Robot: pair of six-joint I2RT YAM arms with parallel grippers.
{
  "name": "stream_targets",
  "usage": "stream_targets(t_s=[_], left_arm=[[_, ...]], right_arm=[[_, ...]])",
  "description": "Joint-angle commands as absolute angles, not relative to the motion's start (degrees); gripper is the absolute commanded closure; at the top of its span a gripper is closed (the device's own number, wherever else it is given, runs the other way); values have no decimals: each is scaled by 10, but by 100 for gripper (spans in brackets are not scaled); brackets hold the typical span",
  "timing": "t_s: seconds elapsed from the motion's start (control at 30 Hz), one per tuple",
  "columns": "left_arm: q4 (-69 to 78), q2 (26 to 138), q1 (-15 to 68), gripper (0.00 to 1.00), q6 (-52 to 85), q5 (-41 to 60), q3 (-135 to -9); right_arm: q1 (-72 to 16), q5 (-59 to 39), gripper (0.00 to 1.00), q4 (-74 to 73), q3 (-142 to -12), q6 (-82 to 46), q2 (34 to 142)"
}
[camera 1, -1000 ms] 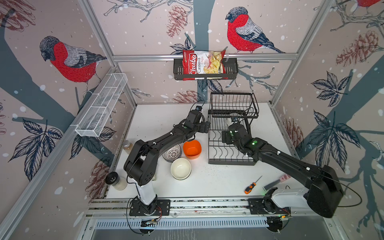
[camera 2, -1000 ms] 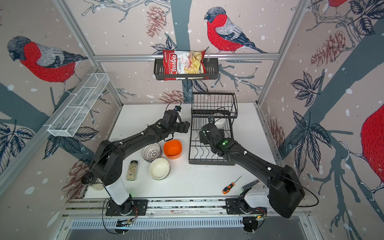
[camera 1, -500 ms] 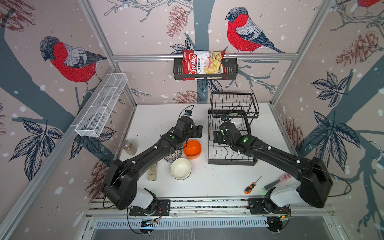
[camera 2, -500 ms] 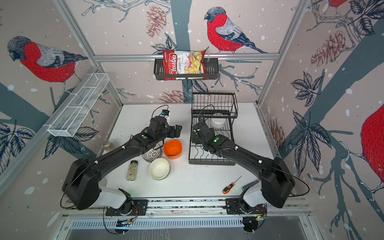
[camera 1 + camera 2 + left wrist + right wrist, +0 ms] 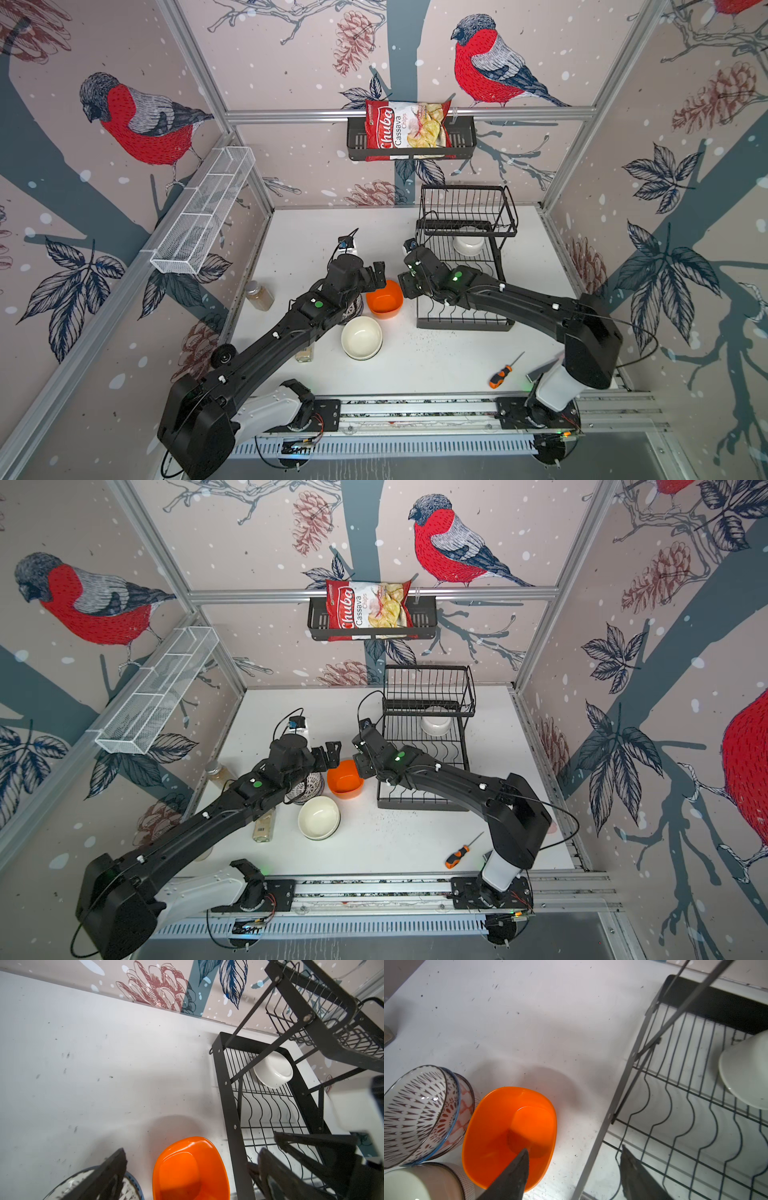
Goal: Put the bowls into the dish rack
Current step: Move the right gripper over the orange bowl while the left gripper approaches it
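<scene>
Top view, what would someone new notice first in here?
The orange bowl glows mid-table beside the black dish rack, with the open left claw and right claw hovering close on either side. A red cassava chips bag sits in the black wall basket behind, among huge bullfinch wallpaper.

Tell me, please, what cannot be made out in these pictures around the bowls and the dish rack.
- Patterned bowls: nested, count unclear; the left arm covers most of it in both top views, the right wrist view's edge cuts it off.
- White bowl in the dish rack: the upper basket hides part in both top views.
- Right gripper: in the right wrist view one finger hangs over the orange bowl; contact cannot be told.
</scene>
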State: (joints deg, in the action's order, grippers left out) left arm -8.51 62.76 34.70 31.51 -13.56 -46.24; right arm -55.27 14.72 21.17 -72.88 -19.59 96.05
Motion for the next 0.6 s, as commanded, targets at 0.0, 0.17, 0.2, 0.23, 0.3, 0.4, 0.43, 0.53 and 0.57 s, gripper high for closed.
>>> stream_targets(t_s=[0.0,0.17,0.2,0.23,0.3,0.4,0.43,0.53,0.57], left_arm=[[-107,611,346,2,328,-149,-454],[-114,593,346,2,337,-151,-440],[-115,590,346,2,338,-153,-438],[-115,587,346,2,339,-155,-435],[-116,582,346,2,339,-157,-431],[-116,577,345,2,340,-160,-427],[-117,577,345,2,340,-159,-426],[-117,581,345,2,339,-159,-425],[-117,581,345,2,339,-159,-425]], right_arm=[[-558,120,34,223,-746,-212,983],[-564,118,41,236,-771,-217,1021],[-567,118,42,236,-774,-217,1027],[-568,117,44,236,-778,-217,1034],[-568,118,47,239,-786,-218,1046],[-569,117,51,241,-796,-218,1062],[-569,115,53,241,-798,-218,1068],[-569,116,57,245,-807,-218,1083],[-569,117,58,246,-809,-218,1088]])
